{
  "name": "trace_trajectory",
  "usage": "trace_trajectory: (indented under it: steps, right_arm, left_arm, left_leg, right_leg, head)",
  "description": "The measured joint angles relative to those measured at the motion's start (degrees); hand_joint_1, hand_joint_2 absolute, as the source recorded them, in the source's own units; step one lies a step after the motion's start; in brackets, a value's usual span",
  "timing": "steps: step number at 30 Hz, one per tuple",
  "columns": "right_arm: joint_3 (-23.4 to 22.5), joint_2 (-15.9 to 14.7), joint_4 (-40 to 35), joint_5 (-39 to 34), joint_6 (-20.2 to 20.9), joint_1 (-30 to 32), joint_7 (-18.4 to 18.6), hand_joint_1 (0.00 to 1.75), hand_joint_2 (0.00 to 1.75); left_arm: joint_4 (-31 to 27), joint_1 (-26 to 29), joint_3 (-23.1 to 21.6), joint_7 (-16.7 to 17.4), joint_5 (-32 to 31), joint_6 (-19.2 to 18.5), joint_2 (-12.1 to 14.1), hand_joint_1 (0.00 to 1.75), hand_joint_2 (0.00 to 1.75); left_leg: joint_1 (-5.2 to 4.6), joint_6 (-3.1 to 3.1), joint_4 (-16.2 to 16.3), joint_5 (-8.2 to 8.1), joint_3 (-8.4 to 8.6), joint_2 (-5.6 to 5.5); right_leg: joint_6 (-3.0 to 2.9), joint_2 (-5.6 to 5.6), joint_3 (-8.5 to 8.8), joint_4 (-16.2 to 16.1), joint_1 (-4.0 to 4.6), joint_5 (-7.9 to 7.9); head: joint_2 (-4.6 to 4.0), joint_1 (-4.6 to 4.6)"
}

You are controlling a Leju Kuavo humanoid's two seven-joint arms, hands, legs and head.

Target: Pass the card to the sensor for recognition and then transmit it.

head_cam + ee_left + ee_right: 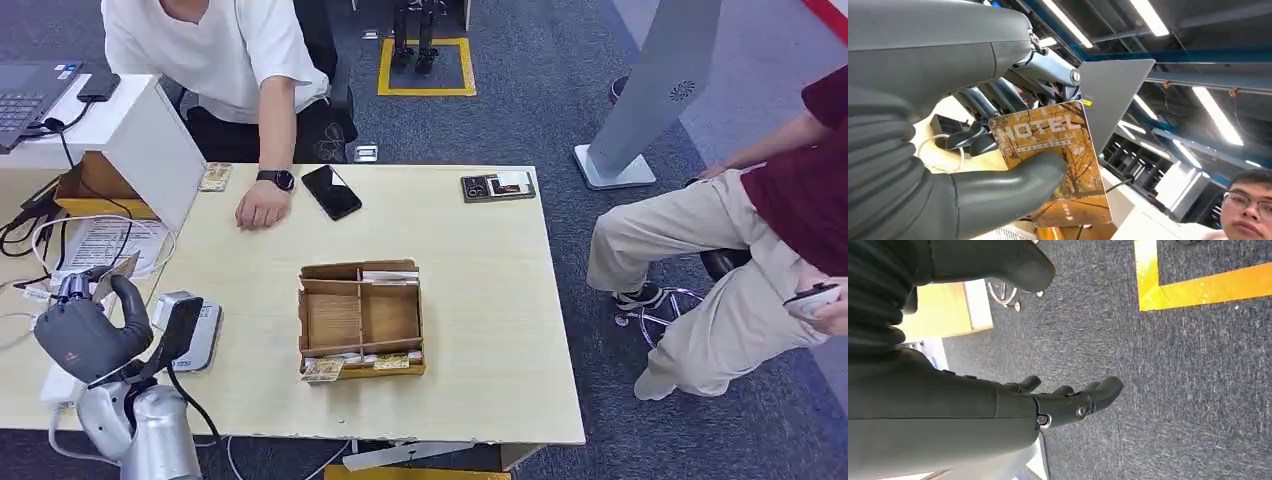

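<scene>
The robot's left hand (948,150) pinches a motel key card (1055,160) between thumb and fingers, raised above the table's (480,300) left end near the card sensor (195,335). The card is orange-brown, printed with autumn trees and white "MOTEL" lettering. The right hand (1068,402) hangs over carpet, fingers loosely spread, holding nothing.

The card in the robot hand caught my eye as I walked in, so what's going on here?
The left robot hand holds an orange motel card between thumb and fingers, raised above the table's left end near a white card reader. The right robot hand hangs over the carpet, holding nothing. A cardboard tray sits mid-table. One person rests a hand on the table beside a phone; another sits at the right.
</scene>
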Motion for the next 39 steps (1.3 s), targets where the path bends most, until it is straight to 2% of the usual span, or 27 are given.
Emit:
trace_trajectory:
  steps: [13,17,21,28,29,32,39]
  right_arm:
    - [-0.02,0.00,0.00,-0.13,-0.07,0.04,0.09,0.00,1.75]
    - [-0.02,0.00,0.00,-0.17,-0.04,0.03,0.07,0.00,1.75]
    - [-0.02,0.00,0.00,-0.20,-0.02,0.03,0.02,0.00,1.75]
    - [-0.02,0.00,0.00,-0.20,-0.02,0.03,0.00,0.00,1.75]
    - [-0.02,0.00,0.00,-0.20,-0.02,0.03,0.02,0.00,1.75]
    - [-0.02,0.00,0.00,-0.20,0.02,0.03,0.11,0.00,1.75]
    - [-0.04,-0.02,0.00,-0.20,0.20,0.04,0.00,0.00,1.75]
  left_arm:
    - [-0.04,0.24,1.05,-0.26,-0.28,0.00,-0.02,1.75,1.75]
    - [-0.04,0.30,1.07,1.86,-3.26,0.00,-0.04,1.75,1.75]
    - [0.02,0.39,1.07,5.58,-6.71,0.00,-0.02,1.75,1.75]
    - [0.04,0.43,1.07,6.64,-7.54,0.00,0.00,1.75,1.75]
    - [0.07,0.47,1.07,7.50,-8.20,0.00,0.00,1.75,1.75]
    - [0.55,1.69,0.28,13.61,-11.54,0.00,0.53,1.75,1.75]
    - [2.97,5.21,-3.10,21.00,-14.36,0.00,1.97,1.75,1.75]
  left_leg:
    - [0.00,0.00,0.00,0.00,0.00,-0.01]
    - [0.00,0.00,0.00,0.00,-0.01,-0.01]
    - [0.00,0.00,0.00,0.00,-0.01,-0.01]
    - [0.00,0.00,0.00,0.00,-0.01,-0.01]
    - [0.00,0.00,0.00,0.00,-0.01,-0.01]
    - [-0.01,-0.01,0.00,-0.01,0.00,0.01]
    - [0.00,-0.02,0.00,-0.02,-0.01,0.00]
  right_leg:
    - [0.00,0.00,0.00,0.00,0.01,0.00]
    - [0.00,-0.01,0.00,0.00,0.00,0.00]
    - [0.00,-0.01,0.01,0.00,0.00,0.00]
    - [0.00,-0.01,0.01,0.00,0.00,0.00]
    - [0.00,-0.01,0.01,0.00,0.00,0.00]
    - [0.00,0.02,-0.01,-0.01,0.00,0.00]
    - [-0.01,0.00,-0.01,-0.01,0.00,-0.05]
  head:
    - [0.00,0.00]
    - [0.00,-0.02]
    - [0.00,-0.02]
    - [0.00,0.00]
    - [0.00,0.00]
    - [0.00,-0.02]
    - [0.00,-0.02]
